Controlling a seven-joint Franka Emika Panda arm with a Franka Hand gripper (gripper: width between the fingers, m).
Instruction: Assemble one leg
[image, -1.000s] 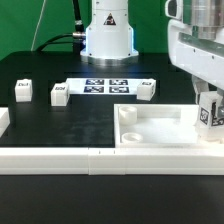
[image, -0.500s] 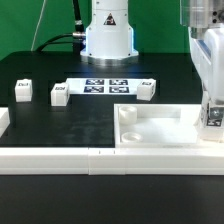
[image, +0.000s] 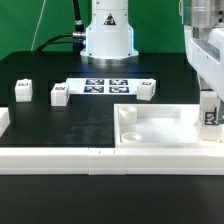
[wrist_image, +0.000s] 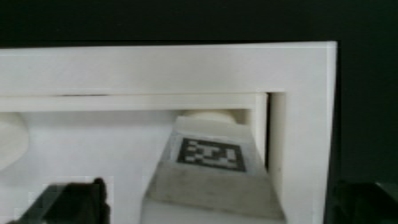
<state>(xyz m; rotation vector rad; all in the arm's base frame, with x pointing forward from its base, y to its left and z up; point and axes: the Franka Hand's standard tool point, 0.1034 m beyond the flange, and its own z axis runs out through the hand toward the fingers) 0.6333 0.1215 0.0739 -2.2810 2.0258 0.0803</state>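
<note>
My gripper (image: 209, 100) is at the exterior view's right, open over a leg (image: 211, 116), a small white block with a marker tag. The leg stands upright at the right-hand corner of the white tray-shaped part (image: 160, 128). In the wrist view the leg (wrist_image: 214, 160) points down into the tray's corner (wrist_image: 299, 120), between my gripper (wrist_image: 217, 210) and the tray floor. One dark finger (wrist_image: 71, 200) shows; the other blends into the black table. Three more legs (image: 22, 91) (image: 59, 94) (image: 146, 89) stand on the table.
The marker board (image: 105, 85) lies in front of the robot base (image: 107, 35). A long white border rail (image: 60, 155) runs along the front edge. Another white piece (image: 3, 120) sits at the exterior view's far left.
My gripper has opened and let go of the leg at the tray's corner. Over the last half second it has barely moved.
</note>
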